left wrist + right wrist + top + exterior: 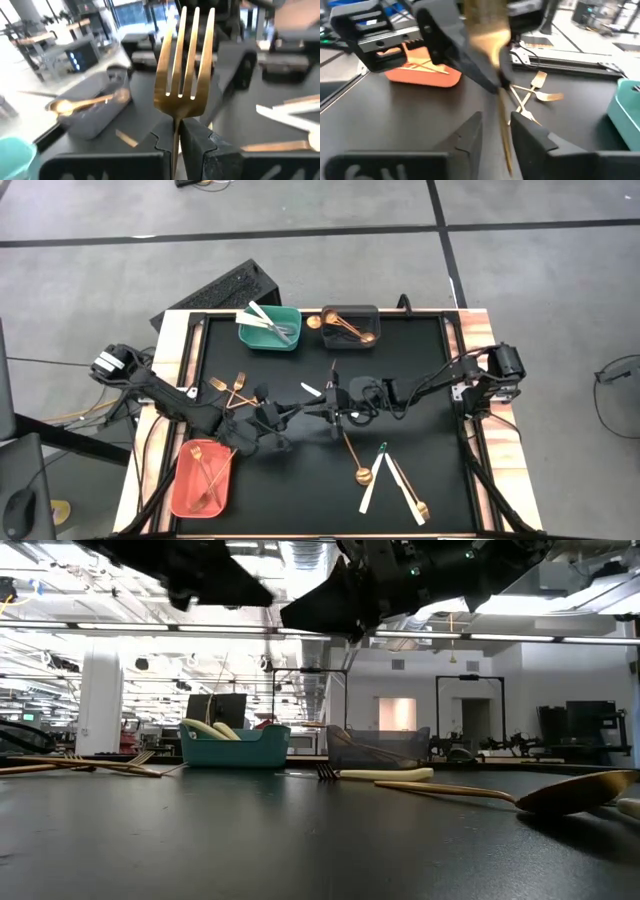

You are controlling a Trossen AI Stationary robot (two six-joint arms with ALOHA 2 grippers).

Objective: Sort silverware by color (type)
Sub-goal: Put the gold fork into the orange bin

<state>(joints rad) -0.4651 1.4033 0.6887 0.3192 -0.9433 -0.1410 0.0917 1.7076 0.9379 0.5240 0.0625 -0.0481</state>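
My left gripper is at the table's middle, shut on a gold fork held above the black mat. My right gripper faces it closely from the right and is open. Its fingers stand on either side of a thin gold handle; I cannot tell whether they touch it. A teal bin holds white knives, a dark grey bin gold spoons, and a salmon bin gold forks. Loose gold forks, a gold spoon and white knives lie on the mat. My left gripper pinches the fork's neck, just below the tines, between its two fingers. The fingers come roughly level from the table's left, and the fork stands across them with its tines pointing up. The fork is lifted clear of the table.
The teal and dark grey bins stand at the mat's far edge and the salmon bin at its near left corner. A short white knife piece lies just beyond the grippers. Wooden rails border the mat on both sides. A dark box lies off the far left corner.
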